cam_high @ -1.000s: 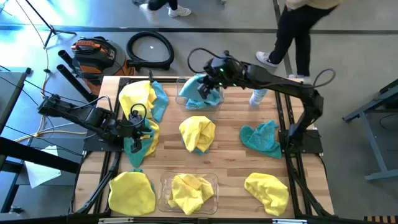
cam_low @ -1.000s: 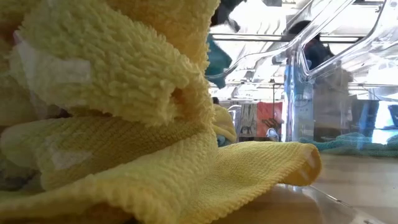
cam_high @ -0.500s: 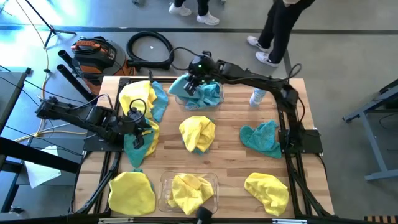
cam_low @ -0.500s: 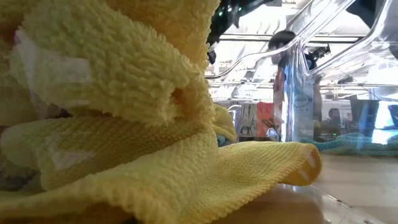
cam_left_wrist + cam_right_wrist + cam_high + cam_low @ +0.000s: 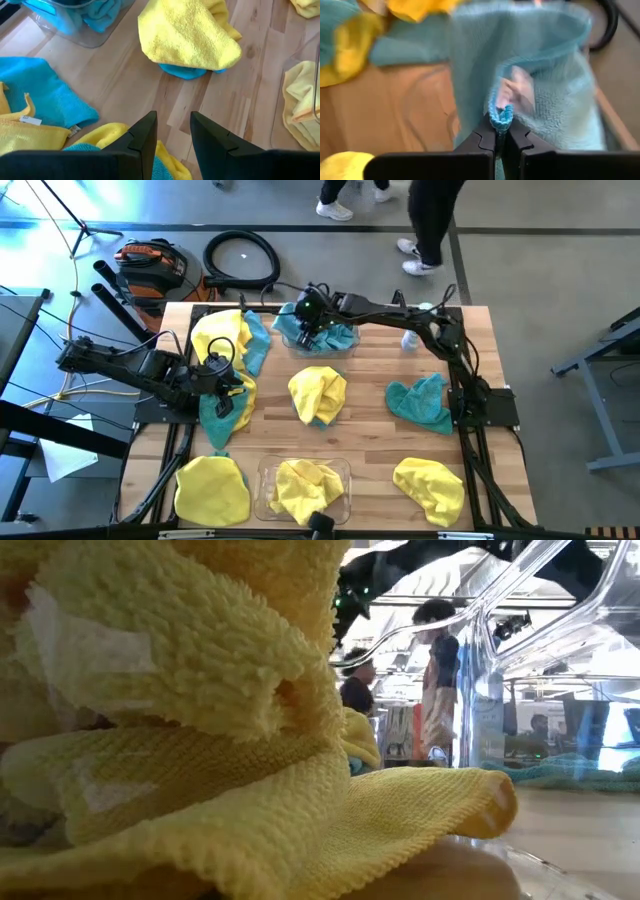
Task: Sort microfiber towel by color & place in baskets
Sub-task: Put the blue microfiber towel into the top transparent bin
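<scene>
My right gripper [image 5: 307, 315] reaches over the far transparent basket [image 5: 345, 348] and is shut on a teal-blue towel [image 5: 330, 332] there. My left gripper [image 5: 226, 383] is open and empty above a teal and yellow towel heap [image 5: 222, 412] at the table's left; its wrist view shows bare wood between its fingers [image 5: 172, 131]. The near basket [image 5: 303, 485] holds yellow towels [image 5: 200, 740]. More towels lie loose on the table: a yellow one over a teal one in the middle [image 5: 318, 393], a teal one at the right [image 5: 420, 402], and yellow ones at the near corners. My right gripper pinches a stitched edge of the teal-blue towel [image 5: 501, 115], folded double, between its two fingertips. The rest of the towel spreads out beyond the fingers over the far basket. I cannot tell whether it hangs clear of the basket.
A small white-and-clear bottle [image 5: 410, 338] stands at the far right, beside my right arm. A yellow and teal pile [image 5: 228, 335] lies at the far left. People walk past beyond the far edge, near a hose coil [image 5: 240, 258] on the floor.
My right gripper has moved toward the table's left along the far edge, still shut on the teal-blue towel, which has gone with it over the far basket. The arm now stretches low across the far side. One person behind has walked leftward, the other rightward.
</scene>
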Tool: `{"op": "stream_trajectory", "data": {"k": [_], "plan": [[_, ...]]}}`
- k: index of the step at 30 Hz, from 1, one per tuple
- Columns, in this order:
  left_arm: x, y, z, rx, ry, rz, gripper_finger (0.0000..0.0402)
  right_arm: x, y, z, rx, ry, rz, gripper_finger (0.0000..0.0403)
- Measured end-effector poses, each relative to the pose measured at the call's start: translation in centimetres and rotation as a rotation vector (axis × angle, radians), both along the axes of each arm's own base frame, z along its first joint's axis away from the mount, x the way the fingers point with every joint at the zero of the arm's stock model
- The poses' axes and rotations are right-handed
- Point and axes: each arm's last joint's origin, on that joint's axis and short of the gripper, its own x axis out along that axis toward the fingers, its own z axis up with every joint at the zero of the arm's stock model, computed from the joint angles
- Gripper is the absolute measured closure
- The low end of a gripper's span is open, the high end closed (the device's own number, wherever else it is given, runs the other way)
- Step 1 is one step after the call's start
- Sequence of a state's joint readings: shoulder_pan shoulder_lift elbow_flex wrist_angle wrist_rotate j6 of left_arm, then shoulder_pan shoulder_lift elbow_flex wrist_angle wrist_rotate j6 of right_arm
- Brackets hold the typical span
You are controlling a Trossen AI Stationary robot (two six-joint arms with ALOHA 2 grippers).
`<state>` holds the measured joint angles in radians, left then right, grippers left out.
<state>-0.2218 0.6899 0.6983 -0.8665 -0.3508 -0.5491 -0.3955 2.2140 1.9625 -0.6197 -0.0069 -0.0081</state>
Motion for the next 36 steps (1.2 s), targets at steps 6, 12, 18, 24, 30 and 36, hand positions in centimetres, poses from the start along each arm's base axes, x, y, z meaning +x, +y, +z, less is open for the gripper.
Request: {"op": "stream_trajectory", "data": {"k": [6, 12, 18, 24, 30, 36], "plan": [[0.0, 0.0, 0.0, -0.013, -0.004, 0.015, 0.0296, 0.7, -0.5, -3.3, 0.063, 0.043, -0.039, 0.0403], [0.0, 0.0, 0.0, -0.028, -0.008, 0.031, 0.0296, 1.3, -0.7, -5.5, 0.095, 0.054, -0.105, 0.0403], [0.0, 0.0, 0.0, -0.028, -0.008, 0.031, 0.0296, 1.3, -1.1, -5.2, 0.121, 0.018, -0.132, 0.0400], [0.0, 0.0, 0.0, -0.028, -0.008, 0.031, 0.0296, 1.3, -1.0, -5.2, 0.103, 0.029, -0.099, 0.0352], [0.0, 0.0, 0.0, -0.028, -0.008, 0.030, 0.0296, 1.3, -1.2, -4.2, 0.114, 0.033, -0.113, 0.0284], [0.0, 0.0, 0.0, -0.028, -0.008, 0.030, 0.0296, 1.2, -1.4, 0.0, 0.108, 0.033, -0.116, 0.0247]]}}
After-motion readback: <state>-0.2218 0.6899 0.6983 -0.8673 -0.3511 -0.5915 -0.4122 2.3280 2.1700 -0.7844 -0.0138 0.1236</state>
